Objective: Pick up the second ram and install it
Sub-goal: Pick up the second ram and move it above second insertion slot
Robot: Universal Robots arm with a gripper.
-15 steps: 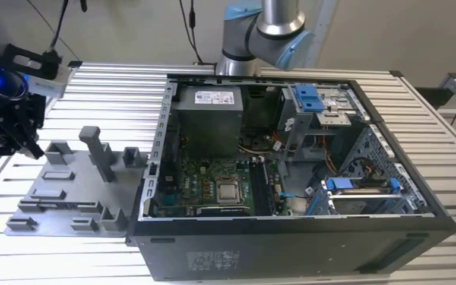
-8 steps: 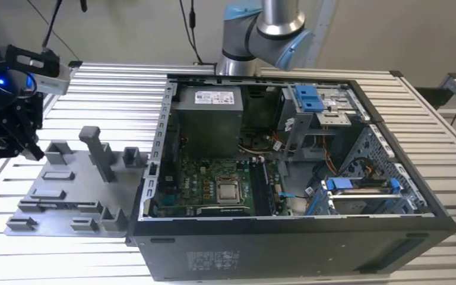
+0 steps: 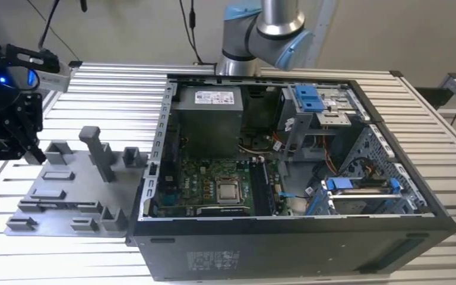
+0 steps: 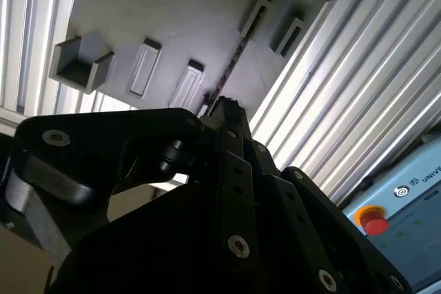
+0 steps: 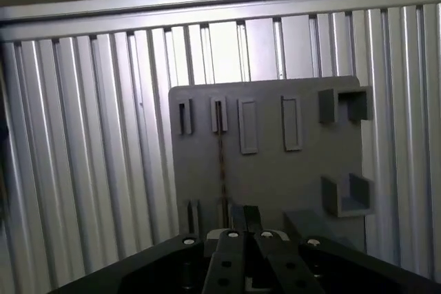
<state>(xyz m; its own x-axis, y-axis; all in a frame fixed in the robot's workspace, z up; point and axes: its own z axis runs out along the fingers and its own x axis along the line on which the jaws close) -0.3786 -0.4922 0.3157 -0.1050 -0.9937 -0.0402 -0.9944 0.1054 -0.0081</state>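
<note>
The second ram (image 5: 222,163) stands on edge in a slot of the grey holder tray (image 5: 275,170), seen as a thin dark line. In the second wrist view the ram (image 4: 236,53) runs between two slot blocks of the tray (image 4: 193,25). My gripper (image 5: 244,219) hovers above the tray's near edge, shut, with nothing between its fingers and not touching the ram. In the exterior view the gripper (image 3: 28,153) hangs at the far left, just beyond the tray (image 3: 62,205). Its tips (image 4: 224,109) point toward the ram's near end.
An open computer case (image 3: 291,237) lies at the exterior view's right of the tray, with the green motherboard (image 3: 204,178), a power supply (image 3: 208,119) and blue drive brackets (image 3: 355,185) inside. The ribbed metal table (image 3: 117,89) carries everything. The arm's base (image 3: 256,35) stands behind the case.
</note>
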